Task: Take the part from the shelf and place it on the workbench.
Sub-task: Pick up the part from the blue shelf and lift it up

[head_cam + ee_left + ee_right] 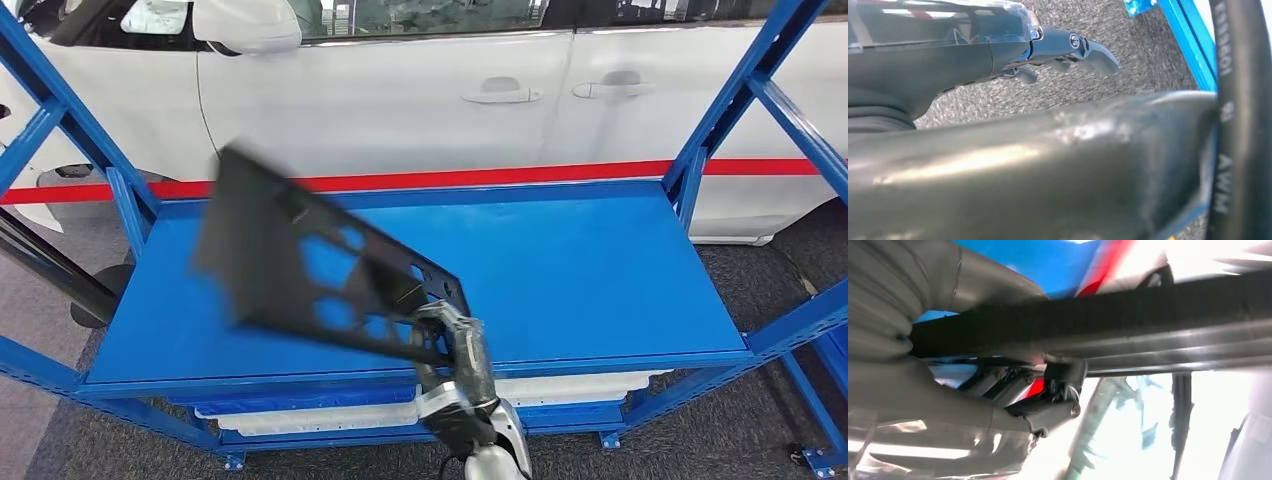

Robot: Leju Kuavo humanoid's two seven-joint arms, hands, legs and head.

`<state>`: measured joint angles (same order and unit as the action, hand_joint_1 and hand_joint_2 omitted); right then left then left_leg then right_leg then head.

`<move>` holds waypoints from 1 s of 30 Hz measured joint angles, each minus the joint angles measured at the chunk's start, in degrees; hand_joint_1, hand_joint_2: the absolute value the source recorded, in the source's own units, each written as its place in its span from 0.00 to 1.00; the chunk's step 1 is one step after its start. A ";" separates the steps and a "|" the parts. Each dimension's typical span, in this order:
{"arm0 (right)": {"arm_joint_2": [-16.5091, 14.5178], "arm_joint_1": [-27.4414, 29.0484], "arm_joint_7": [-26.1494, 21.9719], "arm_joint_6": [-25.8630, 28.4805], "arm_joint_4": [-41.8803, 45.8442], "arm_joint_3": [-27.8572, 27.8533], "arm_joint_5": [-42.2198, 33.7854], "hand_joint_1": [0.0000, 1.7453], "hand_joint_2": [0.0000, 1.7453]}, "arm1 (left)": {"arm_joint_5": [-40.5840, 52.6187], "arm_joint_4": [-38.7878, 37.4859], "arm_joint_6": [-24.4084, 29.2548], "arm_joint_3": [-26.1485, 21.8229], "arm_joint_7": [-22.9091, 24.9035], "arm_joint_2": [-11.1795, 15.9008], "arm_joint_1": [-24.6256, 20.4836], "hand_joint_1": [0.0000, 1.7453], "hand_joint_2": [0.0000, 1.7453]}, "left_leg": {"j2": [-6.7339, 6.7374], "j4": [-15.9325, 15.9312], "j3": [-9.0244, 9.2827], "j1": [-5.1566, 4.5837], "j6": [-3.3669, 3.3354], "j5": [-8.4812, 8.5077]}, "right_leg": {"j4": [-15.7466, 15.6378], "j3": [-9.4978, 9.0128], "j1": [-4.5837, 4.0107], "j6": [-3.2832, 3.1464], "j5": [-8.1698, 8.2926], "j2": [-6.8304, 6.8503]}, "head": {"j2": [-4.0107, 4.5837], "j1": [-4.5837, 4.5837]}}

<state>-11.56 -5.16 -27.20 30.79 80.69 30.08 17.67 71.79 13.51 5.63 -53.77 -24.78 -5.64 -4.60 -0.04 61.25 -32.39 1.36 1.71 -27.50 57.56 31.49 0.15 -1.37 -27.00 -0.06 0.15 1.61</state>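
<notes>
The part (pixel 300 260) is a flat black panel with several cut-outs. It hangs tilted above the left half of the blue shelf (pixel 580 270), its broad end raised toward the back left. My right hand (pixel 450 345) grips its near corner by the shelf's front edge. In the right wrist view my right hand (pixel 998 400) is wrapped around the part's dark edge (pixel 1148 325), with the thumb over it and the fingers under it. My left hand (pixel 1068 50) hangs by the floor, holding nothing, fingers loosely apart.
Blue uprights and braces (pixel 740 100) frame the shelf at both sides. A white car (pixel 400 100) with a red strap stretched in front of it stands right behind it. A white tray (pixel 560 388) sits on the lower level. Grey carpet (pixel 1128 55) covers the floor around the shelf's foot (pixel 1188 40).
</notes>
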 joint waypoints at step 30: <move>3.90 15.03 -0.76 -7.10 23.43 -10.90 -16.50 1.00 1.00 | -0.96 0.00 -0.14 -5.04 -0.70 -0.72 1.18 0.00 1.00 | -0.02 2.92 -1.85 -0.63 -0.66 -1.21 | 0.74 1.26 0.01 -0.48 -0.15 -0.01 | 0.00 0.01</move>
<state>-7.66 9.87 -27.96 23.69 104.13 19.18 1.17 70.83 13.51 5.49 -58.81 -25.48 -6.36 -3.41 -0.06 64.17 -34.24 0.73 1.05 -28.71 58.30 32.75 0.16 -1.85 -27.14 -0.08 0.15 1.62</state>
